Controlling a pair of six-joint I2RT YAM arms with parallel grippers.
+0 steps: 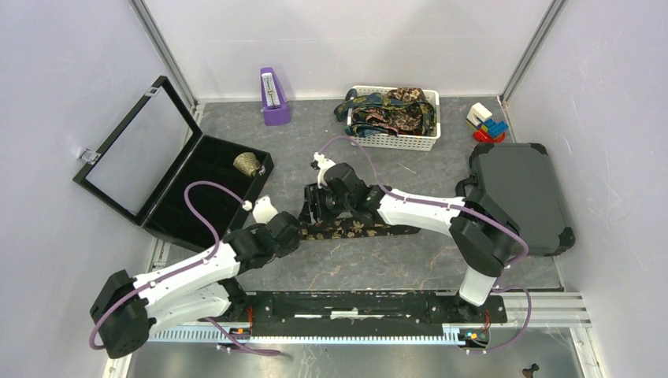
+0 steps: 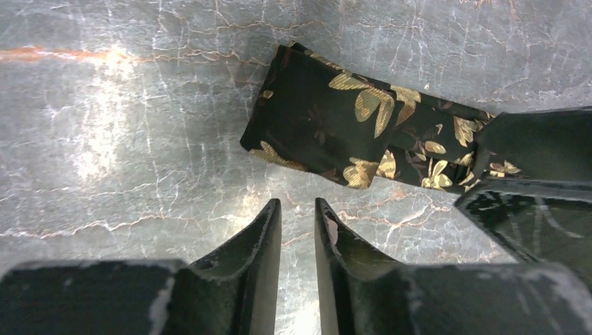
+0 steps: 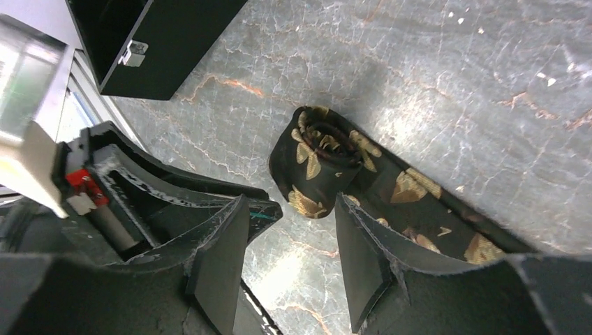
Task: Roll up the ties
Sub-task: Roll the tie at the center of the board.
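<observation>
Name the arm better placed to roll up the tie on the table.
Probably right: the right gripper stands open, the rolled end of the tie just ahead of its gap. The left gripper is barely parted.

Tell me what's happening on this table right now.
Two robot arms are rolling a black necktie with gold flowers. One end is wound into a small roll; the rest lies flat. The left gripper hovers just short of the roll, fingers slightly apart, empty. The right gripper is open over the tie, gripping nothing. What looks like a finished roll sits in the open black case; more ties wait in the white basket.
</observation>
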